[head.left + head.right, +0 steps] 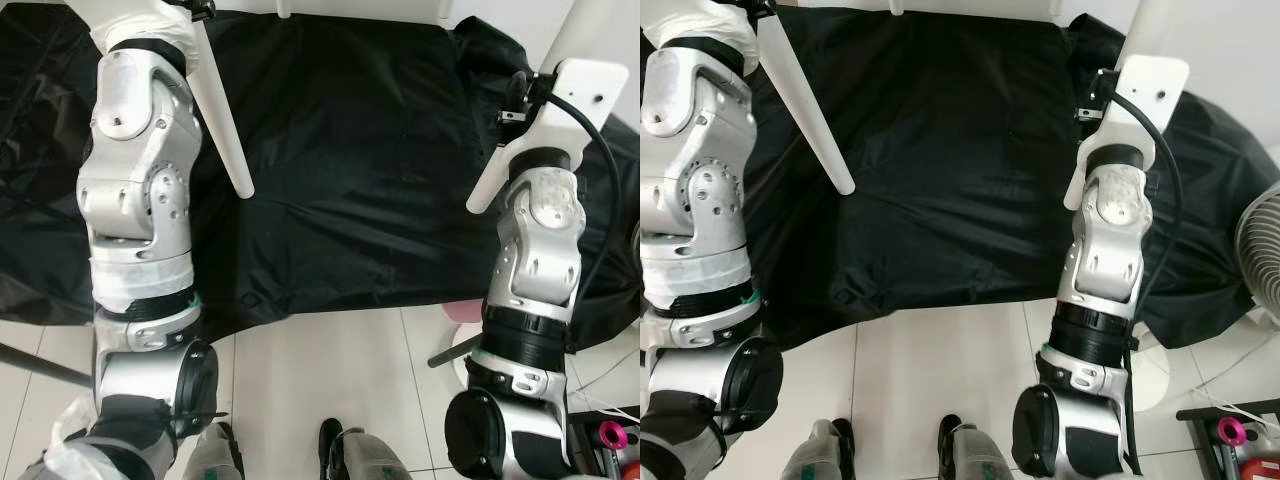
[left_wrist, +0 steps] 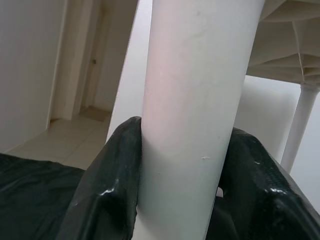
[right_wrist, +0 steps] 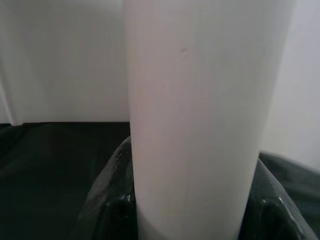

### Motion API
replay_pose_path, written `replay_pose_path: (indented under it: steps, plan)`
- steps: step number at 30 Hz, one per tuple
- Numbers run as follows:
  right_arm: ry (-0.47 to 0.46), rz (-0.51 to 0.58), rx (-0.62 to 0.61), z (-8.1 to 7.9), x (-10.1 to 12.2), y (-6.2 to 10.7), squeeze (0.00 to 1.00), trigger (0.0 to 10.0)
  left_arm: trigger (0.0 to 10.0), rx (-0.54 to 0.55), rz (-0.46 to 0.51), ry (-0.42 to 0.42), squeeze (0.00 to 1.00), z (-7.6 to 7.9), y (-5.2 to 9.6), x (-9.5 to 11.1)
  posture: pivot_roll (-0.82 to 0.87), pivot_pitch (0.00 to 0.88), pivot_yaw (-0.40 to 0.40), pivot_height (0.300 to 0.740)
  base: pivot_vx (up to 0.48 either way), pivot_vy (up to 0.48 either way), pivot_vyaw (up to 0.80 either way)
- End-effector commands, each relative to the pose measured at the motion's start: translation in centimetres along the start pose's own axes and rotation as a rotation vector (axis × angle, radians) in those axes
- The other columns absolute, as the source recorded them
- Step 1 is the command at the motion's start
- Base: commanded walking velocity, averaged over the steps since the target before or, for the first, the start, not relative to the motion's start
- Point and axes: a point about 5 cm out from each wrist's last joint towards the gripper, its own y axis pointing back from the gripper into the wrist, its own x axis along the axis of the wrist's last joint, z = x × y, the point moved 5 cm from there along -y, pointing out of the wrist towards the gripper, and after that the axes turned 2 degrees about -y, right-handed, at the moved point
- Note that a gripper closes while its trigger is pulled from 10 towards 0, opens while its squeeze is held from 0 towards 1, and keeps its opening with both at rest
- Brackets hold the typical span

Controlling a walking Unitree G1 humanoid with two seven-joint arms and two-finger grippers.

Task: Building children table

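Over the black cloth (image 1: 360,190), the left gripper (image 2: 182,195) is clamping one white table leg (image 2: 195,100) while the right gripper (image 3: 187,210) is squeezing another leg (image 3: 200,100); no writing is showing.

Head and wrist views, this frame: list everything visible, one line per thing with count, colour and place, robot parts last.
table legs: at least three, white; one slants down over the sheet on the robot's left, one rises on its right, one stands further off in the left wrist view.
sheet: one, black, crumpled, spread over a table ahead.
floor: white tiles, bare near the robot.
fan: one, white, at the right edge.
pink-tipped object: one, low on the right; too small to identify.
left gripper: black fingers closed on a leg.
right gripper: black fingers closed on a leg.
arms: two, silver.
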Motion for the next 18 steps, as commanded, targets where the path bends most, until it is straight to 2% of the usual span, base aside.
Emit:
replay_pose_path:
  steps: [1,3,4,5,6,13,14,15,18]
  plan:
    - [-0.045,-0.187,0.055,-1.1,-5.6,1.8,0.0,0.0,0.0,-0.194,0.155,0.125,0.0,4.2,-0.1,4.7,0.09,0.242,-0.062,0.74,0.0,0.0,0.0]
    - [-0.051,-0.198,0.053,-1.1,-6.2,2.3,0.0,0.0,0.0,-0.205,0.119,0.107,0.0,4.6,-0.1,4.0,0.09,0.244,-0.06,0.74,0.0,0.0,0.0]
    - [-0.059,-0.2,0.047,-1.1,-6.5,2.7,0.0,6.1,10.0,-0.221,0.086,0.102,0.0,5.0,0.0,3.4,0.09,0.245,-0.058,0.74,0.0,0.0,0.0]
    - [-0.059,-0.2,0.047,-1.1,-6.5,2.7,0.0,6.1,10.0,-0.221,0.086,0.102,0.0,5.0,0.0,3.4,0.09,0.245,-0.058,0.74,0.0,0.0,0.0]
    - [-0.058,-0.185,0.045,-1.1,-6.4,2.9,0.0,10.0,10.0,-0.224,0.078,0.103,0.0,5.2,0.1,3.2,0.08,0.244,-0.058,0.74,0.0,0.0,0.0]
    - [-0.045,-0.172,0.062,-1.4,-6.6,3.4,0.0,10.0,10.0,-0.247,0.049,0.093,0.0,5.8,0.9,2.5,0.09,0.245,-0.06,0.74,0.0,0.0,0.0]
    - [-0.047,-0.174,0.062,-1.4,-6.8,3.6,0.17,10.0,10.0,-0.25,0.035,0.104,1.0,5.9,1.1,2.2,0.09,0.247,-0.062,0.74,0.0,0.0,0.0]
    - [-0.055,-0.17,0.065,-1.5,-6.8,3.7,1.0,10.0,10.0,-0.255,0.028,0.107,1.0,6.0,1.4,2.1,0.09,0.247,-0.063,0.74,0.0,0.0,0.0]
    - [-0.063,-0.166,0.066,-1.5,-6.8,3.7,1.0,10.0,10.0,-0.259,0.027,0.111,1.0,6.1,1.5,2.0,0.09,0.247,-0.063,0.74,0.0,0.0,0.0]
